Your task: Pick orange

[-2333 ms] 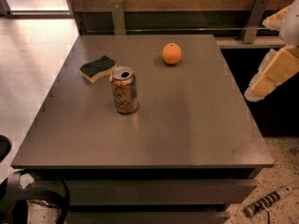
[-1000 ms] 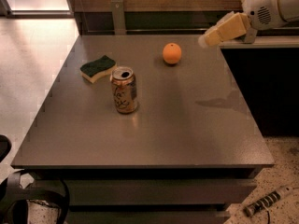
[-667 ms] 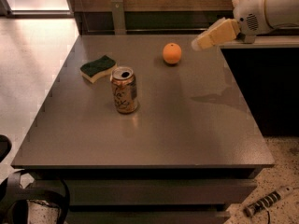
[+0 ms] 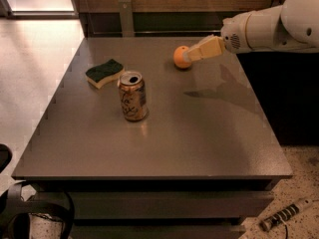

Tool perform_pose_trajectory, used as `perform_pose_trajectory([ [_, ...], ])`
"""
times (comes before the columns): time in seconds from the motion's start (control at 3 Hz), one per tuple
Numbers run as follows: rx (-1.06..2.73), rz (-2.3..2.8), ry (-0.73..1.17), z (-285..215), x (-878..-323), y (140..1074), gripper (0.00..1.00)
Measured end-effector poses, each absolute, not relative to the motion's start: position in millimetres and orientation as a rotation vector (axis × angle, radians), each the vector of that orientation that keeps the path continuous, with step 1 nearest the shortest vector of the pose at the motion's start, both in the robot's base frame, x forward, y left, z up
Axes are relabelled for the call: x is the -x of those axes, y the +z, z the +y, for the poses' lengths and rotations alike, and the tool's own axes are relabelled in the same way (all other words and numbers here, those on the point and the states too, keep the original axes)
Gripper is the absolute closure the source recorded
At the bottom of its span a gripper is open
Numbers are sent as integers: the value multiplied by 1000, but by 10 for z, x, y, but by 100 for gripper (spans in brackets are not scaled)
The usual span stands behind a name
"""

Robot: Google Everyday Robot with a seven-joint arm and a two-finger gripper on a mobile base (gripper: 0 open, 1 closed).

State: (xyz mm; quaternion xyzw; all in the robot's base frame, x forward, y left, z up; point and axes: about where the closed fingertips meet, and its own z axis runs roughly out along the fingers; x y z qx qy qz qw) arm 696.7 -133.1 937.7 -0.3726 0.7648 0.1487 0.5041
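Grey table [image 4: 199, 148] fills the view; nearest on it stands an opened drink can [image 4: 132, 96], upright, left of centre; just behind and to its left lies a green sponge [image 4: 104, 72], apart from the can. Farther back, near the far edge, the orange [image 4: 180, 57] sits on the tabletop; the gripper [image 4: 192, 55] reaches in from the right on a white arm [image 4: 269, 26], its tip overlapping the orange's right side; whether it is spread or pressed together cannot be told.
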Motion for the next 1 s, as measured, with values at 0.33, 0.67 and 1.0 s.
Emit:
perform_pose_trajectory([
  [0.33, 874, 1840, 432, -1149, -7117, 9117, 0],
  [0.67, 844, 1833, 502, -993, -7208, 8869, 0],
  [1.0, 824, 1827, 543, -901, -7257, 8726, 0],
])
